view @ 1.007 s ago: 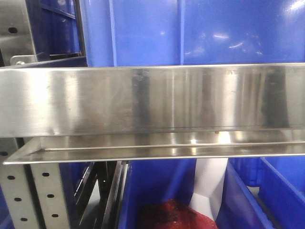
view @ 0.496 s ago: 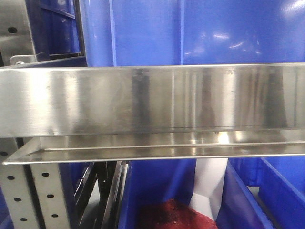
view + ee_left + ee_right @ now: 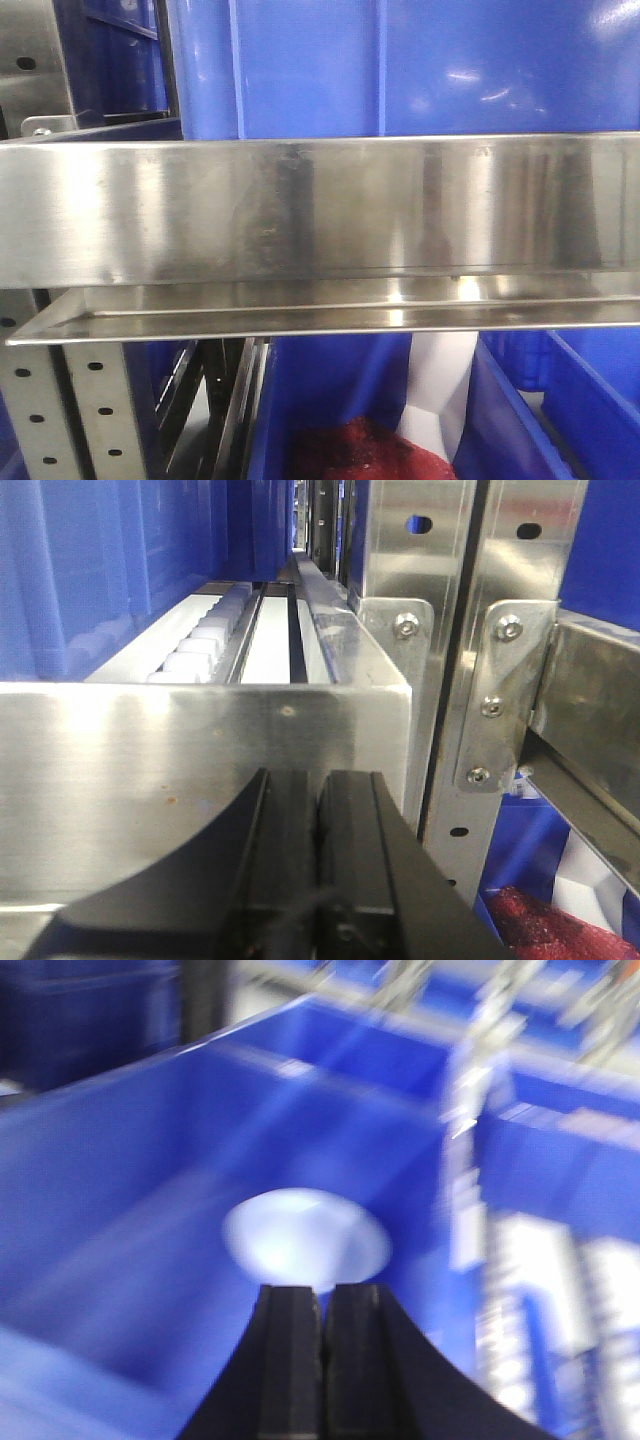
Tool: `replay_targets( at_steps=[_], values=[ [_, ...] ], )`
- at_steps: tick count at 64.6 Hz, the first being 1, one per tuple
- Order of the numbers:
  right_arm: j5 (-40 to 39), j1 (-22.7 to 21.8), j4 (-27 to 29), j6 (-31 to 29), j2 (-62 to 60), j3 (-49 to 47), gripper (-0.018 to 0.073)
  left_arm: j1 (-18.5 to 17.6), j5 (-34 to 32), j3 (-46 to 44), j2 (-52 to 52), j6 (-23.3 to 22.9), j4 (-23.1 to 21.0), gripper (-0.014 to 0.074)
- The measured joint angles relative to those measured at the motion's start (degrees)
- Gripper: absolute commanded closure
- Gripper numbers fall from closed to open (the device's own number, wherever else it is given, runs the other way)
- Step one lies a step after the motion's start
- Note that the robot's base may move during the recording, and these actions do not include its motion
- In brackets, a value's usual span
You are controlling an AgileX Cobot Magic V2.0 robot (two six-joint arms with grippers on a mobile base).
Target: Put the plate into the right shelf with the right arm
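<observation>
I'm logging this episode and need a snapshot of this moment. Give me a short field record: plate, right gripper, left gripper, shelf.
plate: pale plate lies inside a blue bin; picture blurred
right gripper: right gripper fingers together, just in front of the plate; contact unclear
left gripper: left gripper shut, empty, facing a steel beam
shelf: right shelf, steel beams with blue bins

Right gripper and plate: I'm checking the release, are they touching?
Cannot tell. In the blurred right wrist view the right gripper has its fingers together, overlapping the near edge of the plate in the blue bin; no contact or gap shows.
</observation>
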Motion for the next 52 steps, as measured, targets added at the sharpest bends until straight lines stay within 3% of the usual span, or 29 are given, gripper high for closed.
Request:
replay_targets(
  at_steps=[23, 39, 52],
  values=[
    [-19.09, -9.46, -1.16, 0.00, -18.46, 19.28, 0.0505, 0.00, 0.00, 0.00, 0.00, 0.00, 0.00, 0.0643],
    [-35.45, -14.41, 11.00, 0.00, -31.32, 39.94, 0.0505, 0.00, 0.00, 0.00, 0.00, 0.00, 0.00, 0.0643],
    [-41.39, -16.02, 12.15, 0.00, -39.30, 56.14, 0.0505, 0.00, 0.00, 0.00, 0.00, 0.00, 0.00, 0.0643]
  ],
)
